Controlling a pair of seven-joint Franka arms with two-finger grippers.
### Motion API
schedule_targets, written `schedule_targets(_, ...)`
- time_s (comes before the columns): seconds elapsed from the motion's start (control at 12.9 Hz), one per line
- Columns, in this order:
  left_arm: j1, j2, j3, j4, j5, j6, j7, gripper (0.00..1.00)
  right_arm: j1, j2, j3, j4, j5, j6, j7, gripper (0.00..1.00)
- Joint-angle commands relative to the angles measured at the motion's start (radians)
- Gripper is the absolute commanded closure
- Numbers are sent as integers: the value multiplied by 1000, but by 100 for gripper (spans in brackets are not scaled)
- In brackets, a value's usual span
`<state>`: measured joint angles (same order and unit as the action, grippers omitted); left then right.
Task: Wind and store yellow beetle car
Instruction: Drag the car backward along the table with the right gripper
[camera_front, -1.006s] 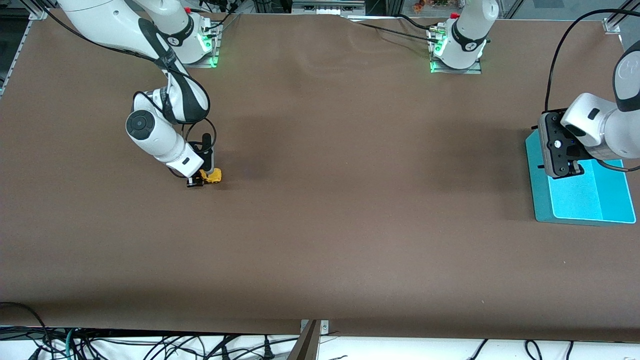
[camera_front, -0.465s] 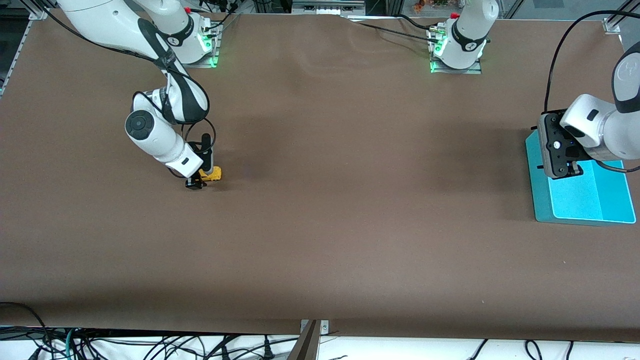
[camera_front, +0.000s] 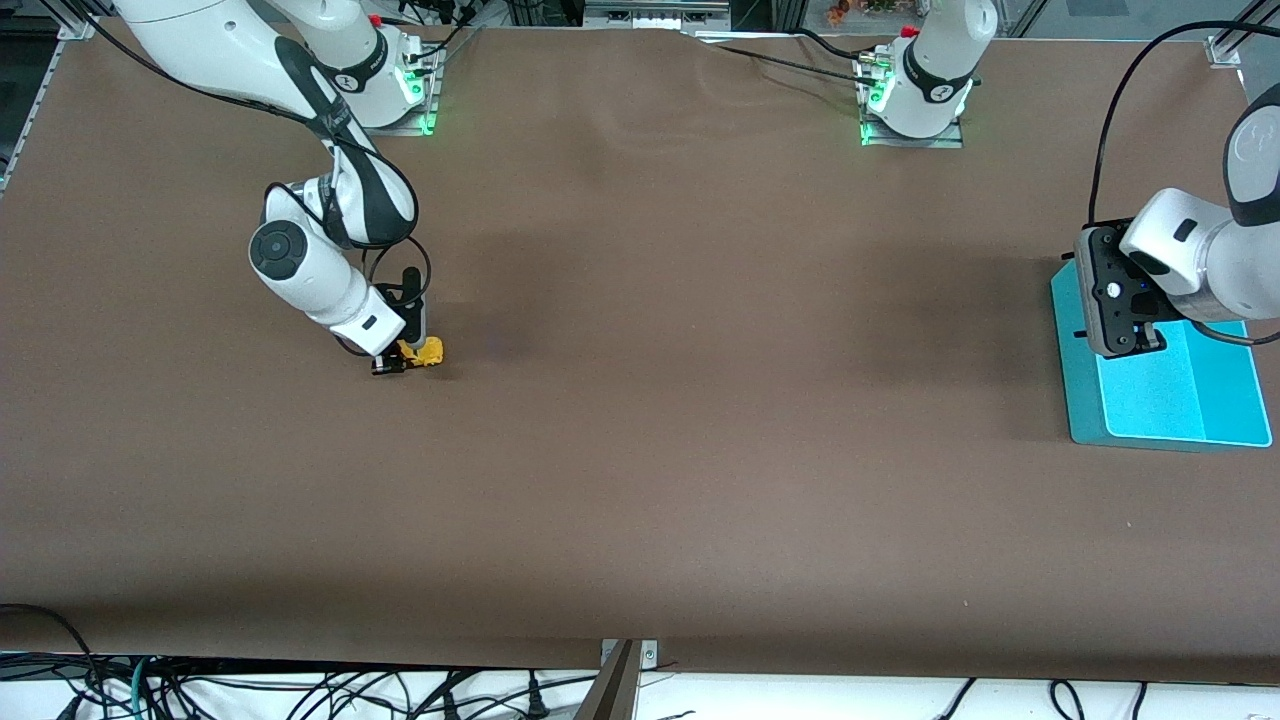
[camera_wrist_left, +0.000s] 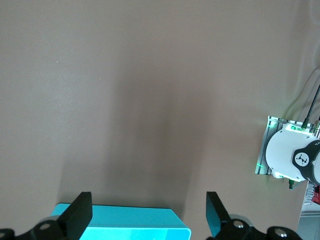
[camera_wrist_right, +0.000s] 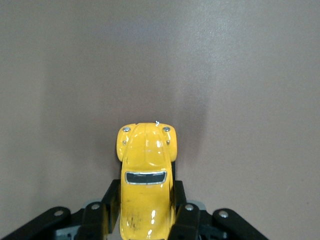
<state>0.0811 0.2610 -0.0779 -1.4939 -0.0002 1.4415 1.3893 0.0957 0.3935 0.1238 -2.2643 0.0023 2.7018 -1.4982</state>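
Right gripper (camera_front: 400, 360) clamps yellow beetle car (camera_wrist_right: 145, 180) on the table.
Left gripper (camera_wrist_left: 145, 225), fingers spread, waits over teal tray (camera_front: 1170, 400) near the table's end edge.

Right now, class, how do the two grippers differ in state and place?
The right gripper is shut on the yellow toy car low at the table; the left gripper is open and empty, over the teal tray. Both are black with two fingers.

One yellow beetle car (camera_front: 424, 352) and one teal tray (camera_front: 1160, 392) sit on the single brown worktop (camera_front: 640, 400). Two robot arms are present, each with one hand: the right hand (camera_front: 398, 360) and the left hand (camera_front: 1125, 345).
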Motion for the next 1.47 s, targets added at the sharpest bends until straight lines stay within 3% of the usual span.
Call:
schedule_targets(0.0, 6, 12, -2, 24, -24, -7, 25, 0, -33, 8, -12, -20, 7, 19, -22, 100)
schedule_targets(0.62, 8, 14, -2, 24, -26, -7, 25, 0, -227, 44, -18, -40, 7, 26, -293, 100)
schedule_targets(1.08, 11, 17, -2, 24, -26, -7, 27, 0, -437, 93, -19, -20, 4, 26, -499, 100)
schedule_targets(1.39, 12, 18, -2, 24, -26, -7, 27, 0, -459, 108, -19, 11, 7, 18, -516, 100)
